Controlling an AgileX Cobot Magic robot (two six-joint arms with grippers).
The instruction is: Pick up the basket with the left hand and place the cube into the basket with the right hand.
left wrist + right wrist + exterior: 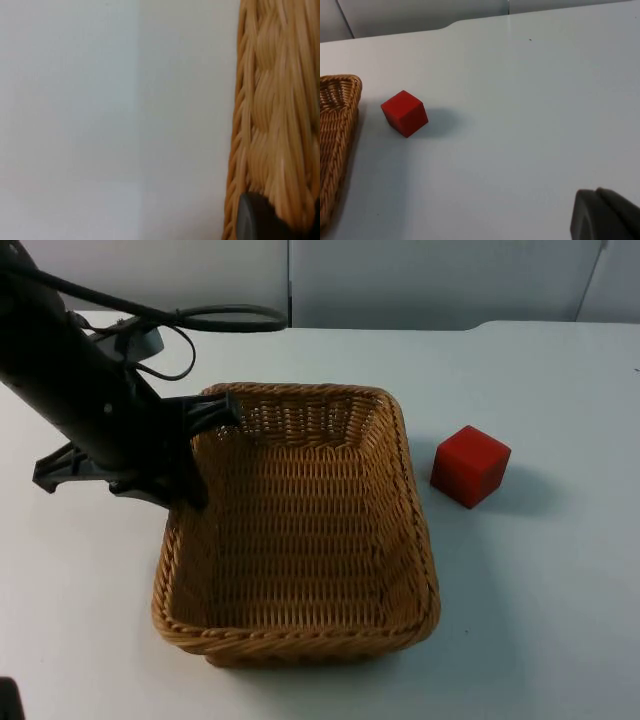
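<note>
A square woven wicker basket [300, 635] sits in the middle of the table in the top view. My left gripper [196, 455] is at its left wall, shut on the rim, with one finger inside the basket. In the left wrist view the braided rim [272, 125] runs right beside a black fingertip [255, 220]. A red cube [470, 466] rests on the table just right of the basket, a short gap away from it. The right wrist view has the cube [404, 113] well ahead of my right gripper [607, 215], which waits off to the right, apart from the cube.
White table top [560, 620] spreads open to the right of and in front of the cube. The grey partition wall [420, 280] closes the far edge. The left arm's black links [70, 390] lie across the table's left side.
</note>
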